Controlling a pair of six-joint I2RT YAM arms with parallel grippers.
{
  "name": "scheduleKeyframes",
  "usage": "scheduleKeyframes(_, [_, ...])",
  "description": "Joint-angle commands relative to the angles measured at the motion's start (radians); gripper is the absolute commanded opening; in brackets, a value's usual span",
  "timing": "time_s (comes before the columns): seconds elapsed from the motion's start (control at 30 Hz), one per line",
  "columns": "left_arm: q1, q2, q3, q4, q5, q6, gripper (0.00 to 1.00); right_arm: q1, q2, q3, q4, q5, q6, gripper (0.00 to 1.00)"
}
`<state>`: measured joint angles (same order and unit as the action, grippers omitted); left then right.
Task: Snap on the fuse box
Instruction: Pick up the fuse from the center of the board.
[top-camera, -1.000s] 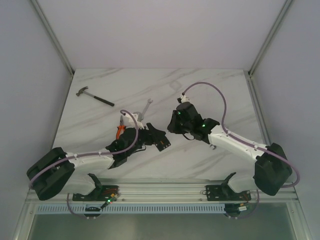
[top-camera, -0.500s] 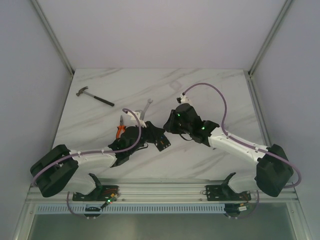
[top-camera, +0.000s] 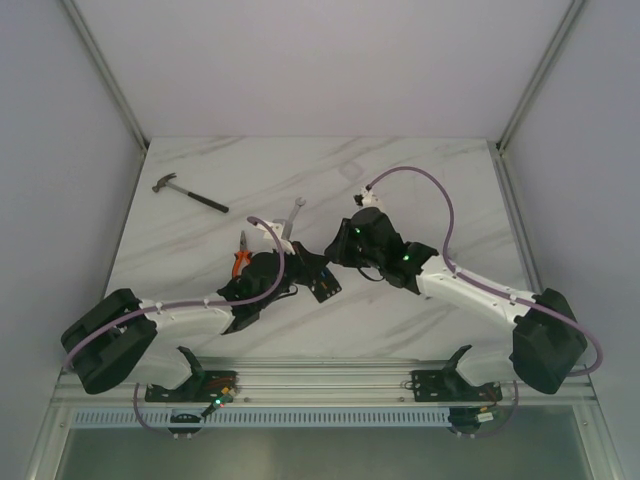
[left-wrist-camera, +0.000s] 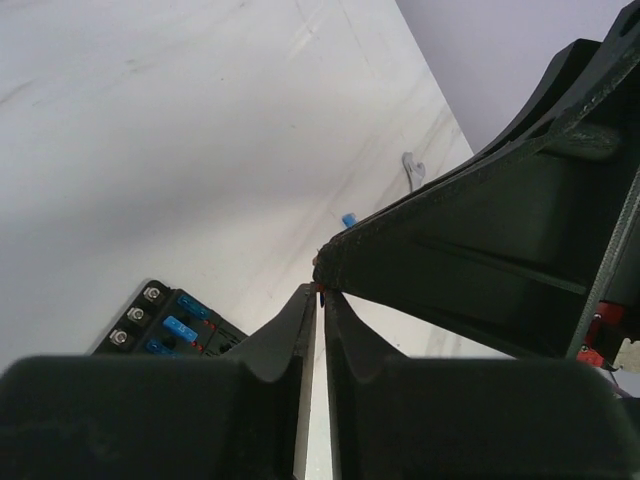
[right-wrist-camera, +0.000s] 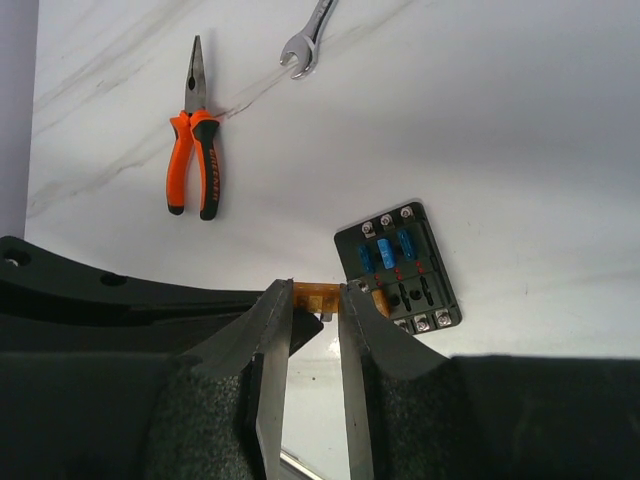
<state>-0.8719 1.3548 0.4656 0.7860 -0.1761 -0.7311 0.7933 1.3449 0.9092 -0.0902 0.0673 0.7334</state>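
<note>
My right tool, pinching an amber fuse, should square up over a free slot in the fuse box, then press straight down; I cannot tell my left tool's grip.

Black fuse box; amber fuse; orange pliers; grey-veined white table.

I'm seeing soft, even overhead light washing the table bright; faint shadows are lying under the left arm; the right gripper is blurring near-lens.
</note>
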Motion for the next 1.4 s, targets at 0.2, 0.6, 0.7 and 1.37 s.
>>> scheduleKeyframes(0.2, [-0.004, -0.023, 0.014, 0.061, -0.011, 0.057, 0.00, 0.014, -0.039, -0.052, 0.060, -0.034, 0.012, 0.22])
scheduleKeyframes(0.6, [0.050, -0.177, -0.029, -0.023, 0.143, 0.268, 0.00, -0.063, -0.214, -0.086, 0.086, -0.225, -0.369, 0.46])
scheduleKeyframes(0.7, [0.072, -0.223, -0.021, -0.061, 0.271, 0.345, 0.00, -0.078, -0.261, -0.082, 0.068, -0.335, -0.538, 0.44])
scheduleKeyframes(1.37, [0.092, -0.359, 0.099, -0.198, 0.775, 0.513, 0.00, -0.109, -0.360, -0.003, -0.095, -0.870, -0.992, 0.39])
